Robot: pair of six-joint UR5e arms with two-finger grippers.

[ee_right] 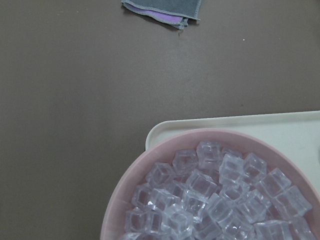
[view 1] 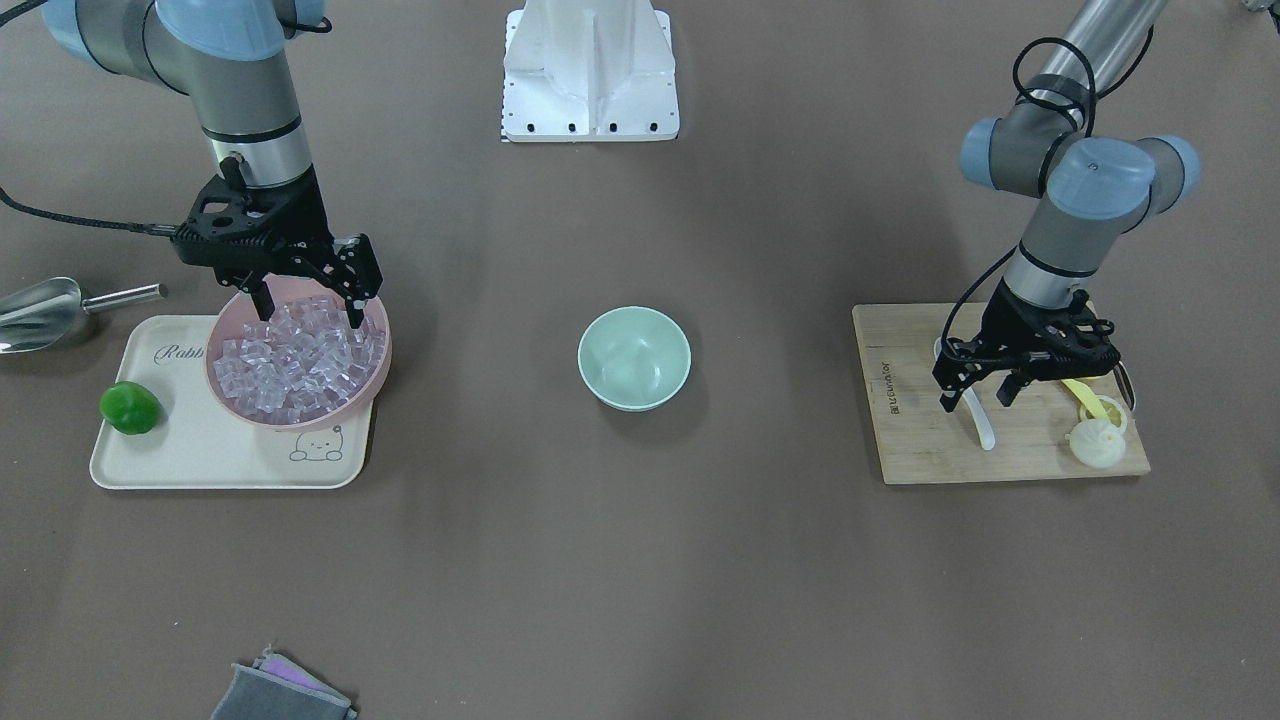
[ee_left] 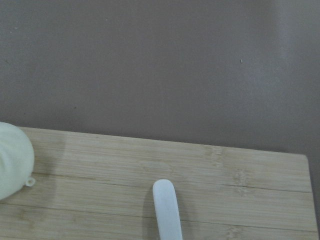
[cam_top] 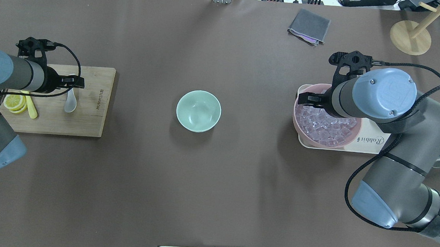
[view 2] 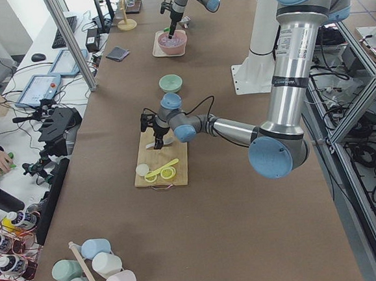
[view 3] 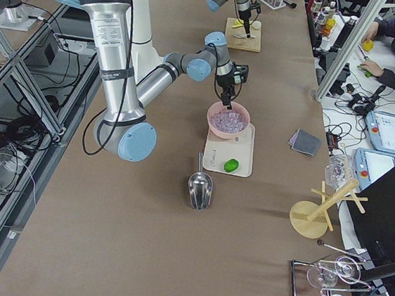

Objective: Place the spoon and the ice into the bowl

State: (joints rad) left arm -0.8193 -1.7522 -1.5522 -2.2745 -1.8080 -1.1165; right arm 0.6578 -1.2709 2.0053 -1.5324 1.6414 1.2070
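The mint-green bowl (view 1: 634, 357) stands empty at the table's middle, also in the overhead view (cam_top: 198, 111). The white spoon (view 1: 977, 418) lies on the wooden cutting board (view 1: 925, 445); its handle tip shows in the left wrist view (ee_left: 167, 210). My left gripper (view 1: 978, 398) is open, low over the spoon, one finger on each side of its handle. The clear ice cubes (view 1: 300, 360) fill a pink bowl (view 1: 372, 385); they also show in the right wrist view (ee_right: 210, 200). My right gripper (view 1: 310, 308) is open, its tips just above the ice heap.
The pink bowl sits on a cream tray (view 1: 190, 460) with a green lime (view 1: 130, 407). A steel scoop (view 1: 40, 312) lies beside the tray. A yellow spoon (view 1: 1082, 393), lemon slices (cam_top: 14, 101) and a white round thing (view 1: 1095, 445) share the board. A grey cloth (cam_top: 309, 26) lies far off.
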